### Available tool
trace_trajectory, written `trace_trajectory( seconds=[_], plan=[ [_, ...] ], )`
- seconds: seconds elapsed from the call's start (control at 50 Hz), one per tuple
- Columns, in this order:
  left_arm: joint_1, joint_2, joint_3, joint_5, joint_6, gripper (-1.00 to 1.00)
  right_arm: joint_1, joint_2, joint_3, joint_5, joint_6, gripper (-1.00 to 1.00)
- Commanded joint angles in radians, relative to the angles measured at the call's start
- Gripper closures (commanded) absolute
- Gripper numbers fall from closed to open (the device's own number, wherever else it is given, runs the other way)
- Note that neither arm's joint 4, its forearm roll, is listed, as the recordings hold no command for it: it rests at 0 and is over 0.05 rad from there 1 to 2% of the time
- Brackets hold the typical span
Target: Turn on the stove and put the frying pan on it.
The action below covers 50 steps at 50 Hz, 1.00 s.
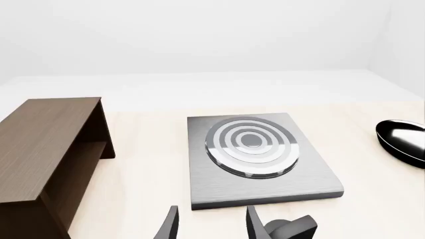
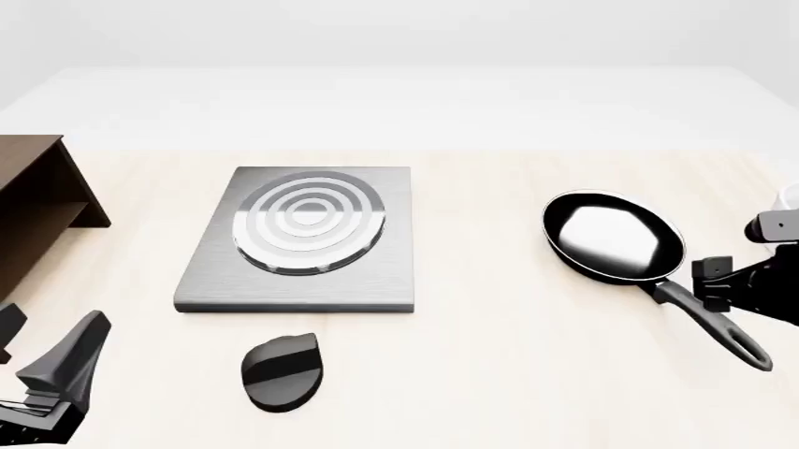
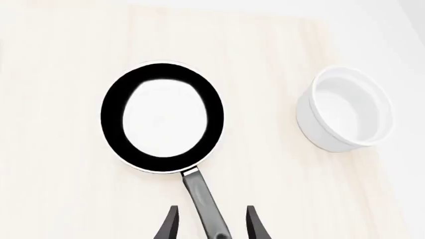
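The stove is a grey slab with silver burner rings at centre left; it also shows in the left wrist view. Its black oval knob lies on the table in front of it. The frying pan sits on the table at the right, its handle pointing toward me. My right gripper is open, with the handle between its fingers and a gap on each side. My left gripper is open and empty, in front of the stove and left of the knob.
A brown wooden cabinet stands at the left edge, beside the stove. A white bowl stands on the table just right of the pan. The light wooden tabletop ends at a white floor beyond.
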Motion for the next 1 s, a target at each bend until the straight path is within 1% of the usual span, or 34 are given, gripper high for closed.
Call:
trace_trajectory(
  seconds=[0.02, 1.0],
  plan=[
    [0.007, 0.0, 0.0, -0.001, -0.018, -1.0, -0.006, 0.033, 0.022, -0.033, 0.004, -1.0],
    [0.007, 0.0, 0.0, -0.003, -0.015, -1.0, -0.014, 0.213, 0.056, -0.195, -0.012, -1.0]
  ],
)
